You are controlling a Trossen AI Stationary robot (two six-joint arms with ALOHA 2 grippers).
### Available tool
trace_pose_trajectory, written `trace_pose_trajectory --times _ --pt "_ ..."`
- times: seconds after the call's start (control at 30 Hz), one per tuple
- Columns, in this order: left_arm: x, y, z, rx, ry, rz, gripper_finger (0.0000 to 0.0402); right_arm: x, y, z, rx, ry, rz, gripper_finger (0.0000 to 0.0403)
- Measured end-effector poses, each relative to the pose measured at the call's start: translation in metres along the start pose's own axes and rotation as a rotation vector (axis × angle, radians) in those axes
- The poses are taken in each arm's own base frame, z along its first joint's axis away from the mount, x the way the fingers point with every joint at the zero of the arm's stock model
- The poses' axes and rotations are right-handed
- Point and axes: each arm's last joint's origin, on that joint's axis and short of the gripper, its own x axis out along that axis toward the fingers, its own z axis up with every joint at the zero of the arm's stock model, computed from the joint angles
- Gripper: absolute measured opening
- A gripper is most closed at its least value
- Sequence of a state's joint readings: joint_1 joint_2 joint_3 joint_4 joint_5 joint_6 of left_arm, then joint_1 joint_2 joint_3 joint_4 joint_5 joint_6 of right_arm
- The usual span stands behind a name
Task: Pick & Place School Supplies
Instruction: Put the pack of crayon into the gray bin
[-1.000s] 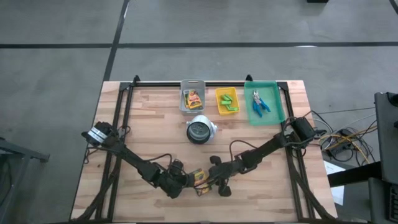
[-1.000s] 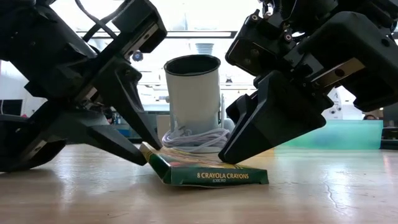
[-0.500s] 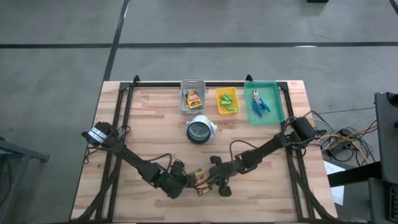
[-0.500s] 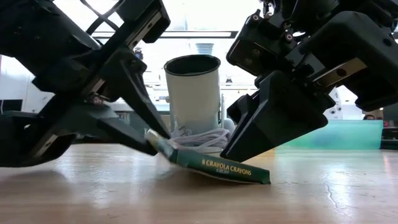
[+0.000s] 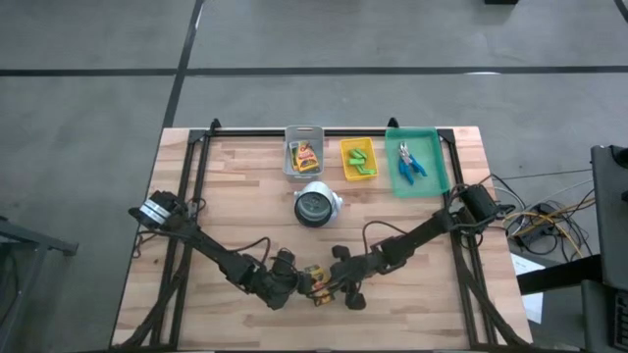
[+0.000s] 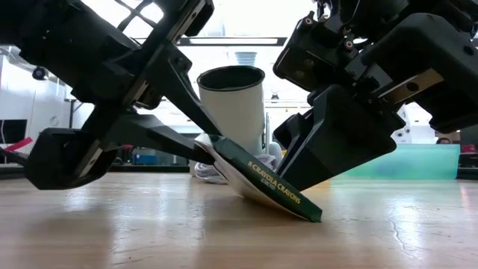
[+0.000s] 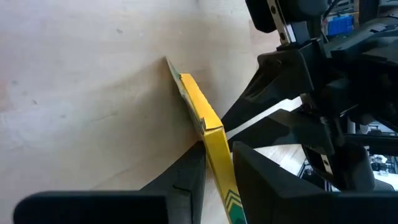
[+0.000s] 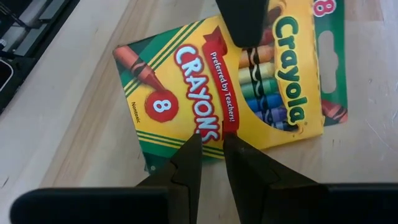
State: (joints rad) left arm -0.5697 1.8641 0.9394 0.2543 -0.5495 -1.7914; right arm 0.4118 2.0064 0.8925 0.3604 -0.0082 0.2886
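Yellow-and-green cardboard marks the item in play: a flat crayon box [image 6: 265, 187] at the near-centre of the wooden table [image 5: 226, 196], between the two grippers. In the low view the box is tilted — one end rests on the table surface, the other is raised.

Left gripper [image 5: 294, 284]: positioned at the raised end of the box. The left wrist view shows the box edge-on [image 7: 208, 134], seated between the two dark fingers [image 7: 186, 180], which are clamped on its broad faces.

Right gripper [image 5: 334, 284]: positioned just beside the box on the opposite side. In the right wrist view the printed face of the box [image 8: 230, 87] lies directly ahead of the fingers [image 8: 183, 165]. The fingertips stand close together with only a narrow gap, at the box edge; nothing is seen between them. Whether the tips touch the box cannot be determined.

Other task items, all along the far edge of the table:
- a second crayon box [image 5: 305, 154] in a grey bin [image 5: 288, 147];
- light-green sticks [image 5: 359, 160] in a yellow bin [image 5: 345, 167];
- blue-handled scissors [image 5: 409, 162] in a green tray [image 5: 432, 167].

A white cylindrical cup [image 6: 231, 112] with a coiled cable stands on the table beyond the box — between the grippers and the bins.
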Motion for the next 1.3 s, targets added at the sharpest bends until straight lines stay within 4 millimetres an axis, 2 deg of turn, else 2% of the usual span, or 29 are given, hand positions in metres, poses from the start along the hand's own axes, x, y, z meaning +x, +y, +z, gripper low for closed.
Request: trace_pose_trajectory --times 0.9,1.17,1.3 --pt "0.0020 0.0011 0.0033 0.002 0.009 0.016 0.0082 0.0001 0.0001 0.0004 -0.001 -0.002 0.000 0.0068" --pt "0.0021 0.0016 0.0034 -0.011 0.018 0.023 0.0037 0.0001 0.0001 0.0004 -0.002 -0.002 0.000 0.0068" --pt "0.0021 0.0017 0.0034 -0.010 0.018 0.023 0.0036 0.0001 0.0001 0.0004 -0.003 -0.001 0.000 0.0068"
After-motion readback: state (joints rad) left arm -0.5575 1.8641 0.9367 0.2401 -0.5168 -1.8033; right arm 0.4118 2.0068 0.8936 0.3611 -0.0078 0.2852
